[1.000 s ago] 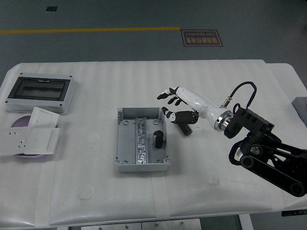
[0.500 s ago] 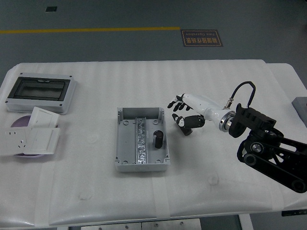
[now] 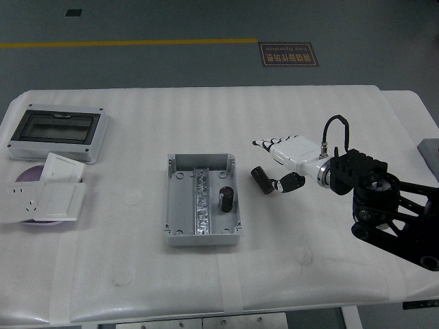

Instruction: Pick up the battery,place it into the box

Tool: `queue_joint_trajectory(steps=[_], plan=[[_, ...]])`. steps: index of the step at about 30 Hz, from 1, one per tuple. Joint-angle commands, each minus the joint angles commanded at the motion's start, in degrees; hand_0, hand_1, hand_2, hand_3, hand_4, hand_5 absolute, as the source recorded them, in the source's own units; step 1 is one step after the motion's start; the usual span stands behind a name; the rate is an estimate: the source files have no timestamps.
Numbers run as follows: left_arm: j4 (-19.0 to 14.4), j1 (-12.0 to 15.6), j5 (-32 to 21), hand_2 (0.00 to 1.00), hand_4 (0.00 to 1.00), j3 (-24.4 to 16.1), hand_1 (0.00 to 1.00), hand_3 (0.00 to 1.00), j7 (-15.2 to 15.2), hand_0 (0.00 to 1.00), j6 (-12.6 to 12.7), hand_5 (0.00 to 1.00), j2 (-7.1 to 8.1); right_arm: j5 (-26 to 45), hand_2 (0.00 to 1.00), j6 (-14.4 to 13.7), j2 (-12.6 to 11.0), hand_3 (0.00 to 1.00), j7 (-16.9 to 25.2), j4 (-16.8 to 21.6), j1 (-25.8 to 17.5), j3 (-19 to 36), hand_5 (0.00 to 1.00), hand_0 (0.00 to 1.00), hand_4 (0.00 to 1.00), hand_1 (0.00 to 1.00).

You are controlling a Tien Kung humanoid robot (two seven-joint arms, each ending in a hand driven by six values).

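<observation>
Head view: your right hand (image 3: pixel 282 163), fingers spread and empty, sits just right of the battery (image 3: pixel 260 180) lying beside the box (image 3: pixel 180 205).

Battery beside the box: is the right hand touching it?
Cannot tell. In the head view the right hand sits right beside the battery, no plain gap or contact.

A box (image 3: pixel 202 200) sits mid-surface (image 3: pixel 137 274) with one battery (image 3: pixel 226 198) inside; another battery (image 3: pixel 261 180) lies just right of it, beside the robot hand (image 3: pixel 282 156). Near the left edge lie a cover (image 3: pixel 56 131) and plates (image 3: pixel 48 195).
</observation>
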Motion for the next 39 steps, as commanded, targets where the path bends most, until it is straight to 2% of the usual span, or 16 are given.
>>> queue_joint_trajectory(steps=[8,18,21,22,27,28,33,34,39], plan=[[0.00,-0.22,-0.08,0.543,0.403,0.11,0.591,0.588,-0.03,0.650,0.02,0.043,0.08,-0.15,0.998,0.56,-0.69,0.998,-0.47,-1.16,4.60,-7.62,0.092,0.865,0.724,0.885],[-0.03,-0.42,-0.19,0.541,0.387,0.31,0.588,0.583,-0.12,0.649,0.06,0.030,0.10,-1.11,0.998,-1.80,2.11,0.998,0.53,-3.64,8.88,-14.57,0.109,0.850,0.713,0.863],[-0.03,-0.46,-0.15,0.541,0.387,0.26,0.588,0.583,-0.12,0.649,0.09,0.030,0.17,-1.11,0.998,-2.51,2.74,0.998,1.01,-5.04,9.69,-15.90,0.109,0.850,0.713,0.863],[-0.04,-0.45,-0.14,0.541,0.381,0.25,0.588,0.583,-0.11,0.650,0.08,0.030,0.20,-1.10,0.998,-2.82,2.94,0.998,1.20,-5.48,9.90,-16.29,0.129,0.812,0.691,0.820],[-0.04,-0.48,-0.09,0.541,0.381,0.26,0.588,0.583,-0.11,0.650,0.07,0.030,0.27,-0.81,0.998,-3.93,3.88,0.998,1.99,-7.20,10.63,-18.40,0.129,0.812,0.691,0.820],[-0.05,-0.50,-0.18,0.541,0.374,0.33,0.587,0.583,-0.13,0.650,0.09,0.024,0.28,-0.72,0.998,-4.02,4.03,0.998,2.09,-7.47,10.71,-18.79,0.133,0.776,0.630,0.790],[-0.05,-0.58,-0.43,0.541,0.374,0.56,0.587,0.583,-0.18,0.650,0.14,0.024,0.29,-0.20,0.998,-4.24,4.47,0.998,2.36,-8.20,10.93,-20.32,0.133,0.776,0.630,0.790],[-0.05,-0.58,-0.43,0.541,0.369,0.56,0.586,0.583,-0.19,0.649,0.15,0.022,0.30,-0.12,0.942,-4.35,4.49,0.998,2.45,-8.25,10.95,-20.47,0.135,0.740,0.585,0.763],[-0.06,-0.63,-0.34,0.541,0.369,0.52,0.586,0.583,-0.21,0.649,0.18,0.022,0.35,0.20,0.942,-5.20,4.52,0.998,2.77,-8.60,10.91,-20.63,0.135,0.740,0.585,0.763]])
